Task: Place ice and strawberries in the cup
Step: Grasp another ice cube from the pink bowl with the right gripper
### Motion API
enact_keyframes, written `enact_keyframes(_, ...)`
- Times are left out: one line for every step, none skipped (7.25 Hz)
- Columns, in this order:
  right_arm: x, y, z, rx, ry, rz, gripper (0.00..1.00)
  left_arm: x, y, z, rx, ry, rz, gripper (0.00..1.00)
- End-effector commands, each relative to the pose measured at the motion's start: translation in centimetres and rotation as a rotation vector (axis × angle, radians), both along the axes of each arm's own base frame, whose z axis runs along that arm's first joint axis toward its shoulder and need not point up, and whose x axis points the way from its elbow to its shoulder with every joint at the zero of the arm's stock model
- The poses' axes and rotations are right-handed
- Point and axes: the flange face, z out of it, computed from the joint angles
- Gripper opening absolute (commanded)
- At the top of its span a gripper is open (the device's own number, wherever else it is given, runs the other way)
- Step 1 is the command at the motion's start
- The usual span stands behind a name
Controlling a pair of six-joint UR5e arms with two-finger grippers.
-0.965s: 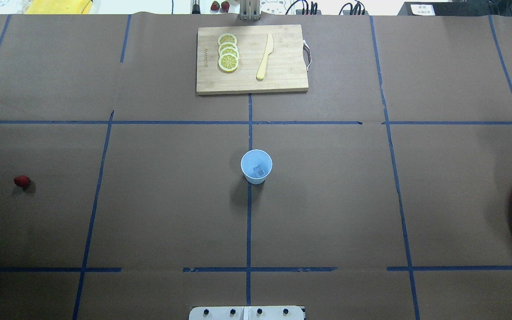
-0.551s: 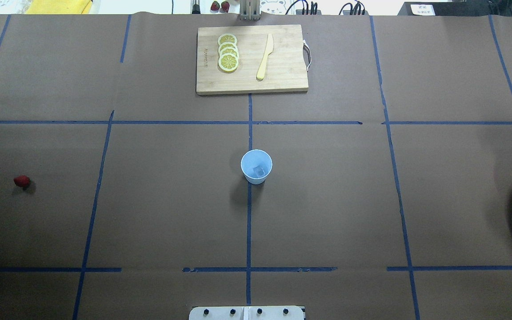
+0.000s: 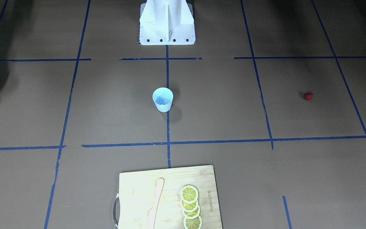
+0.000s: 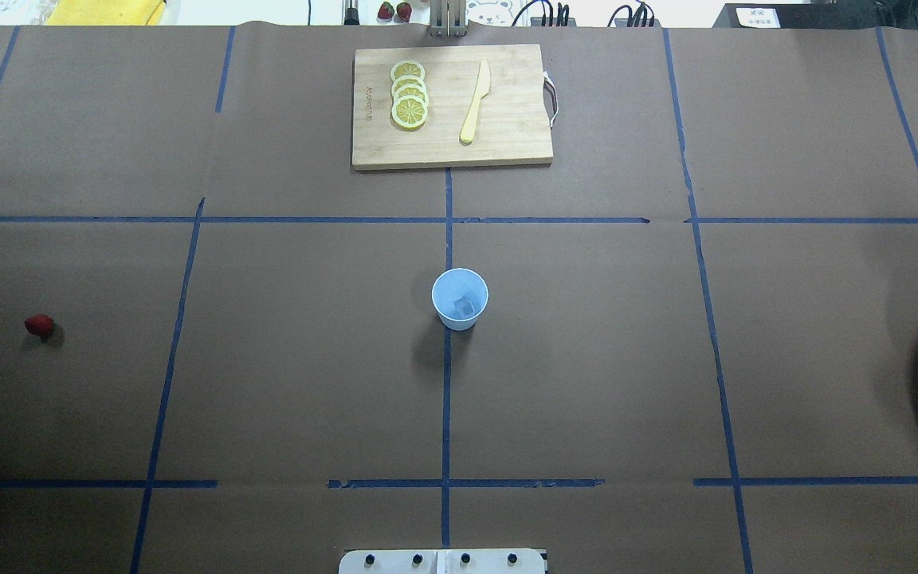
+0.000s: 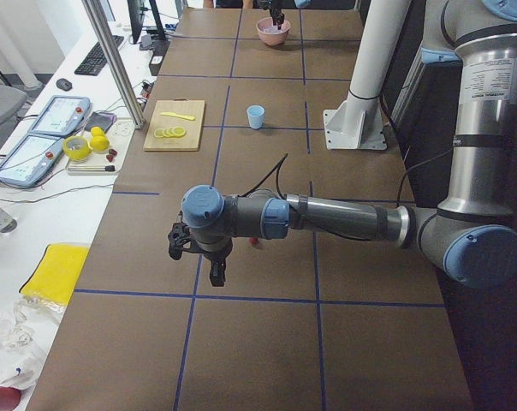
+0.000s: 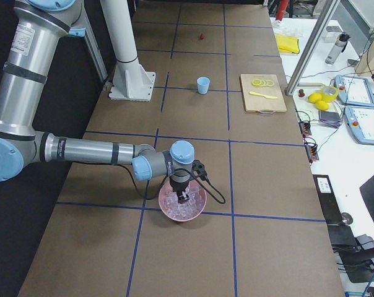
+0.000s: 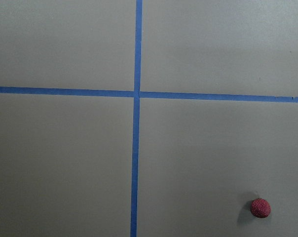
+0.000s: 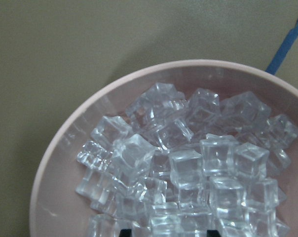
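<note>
While my right pincer hangs over the clear ice cubes in the round pink bowl, well to the right of the pale-blue tapered cup, my left pincer hovers near the small red strawberry, well to that cup's left on the desk. My right pincer is not clenched; I cannot tell whether the left one is. Slick cubes could squirt free; the round berry may roll.

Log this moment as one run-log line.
cup: upright, centre | ice: cube in cup, pile in bowl | strawberry: on table, away from cup | left gripper: near strawberry, state unclear | right gripper: open over bowl
</note>
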Motion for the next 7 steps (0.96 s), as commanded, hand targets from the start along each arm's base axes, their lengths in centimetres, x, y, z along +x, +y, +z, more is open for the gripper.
enact_keyframes(-0.09,-0.04,-0.08,0.001,-0.001,-0.002,0.59,0.00,0.01,0.01,-0.001,0.000,0.000,1.00)
enact_keyframes(-0.09,-0.04,-0.08,0.001,-0.001,-0.002,0.58,0.00,0.01,0.01,-0.001,0.000,0.000,1.00)
enact_keyframes(-0.08,-0.03,-0.06,0.000,0.000,-0.002,0.58,0.00,-0.06,-0.07,0.001,0.000,0.000,1.00)
enact_keyframes(-0.12,0.07,0.02,-0.005,0.000,-0.004,0.58,0.00,-0.07,-0.08,0.002,0.000,0.000,1.00)
enact_keyframes(-0.36,0.12,0.00,-0.006,-0.003,-0.010,0.58,0.00,-0.06,-0.07,0.001,0.000,0.000,1.00)
enact_keyframes(-0.52,0.17,0.08,-0.007,-0.002,-0.015,0.58,0.00,-0.06,-0.07,0.001,0.000,0.000,1.00)
enact_keyframes(-0.58,0.18,0.08,-0.007,-0.002,-0.017,0.58,0.00,-0.06,-0.07,0.001,0.000,0.000,1.00)
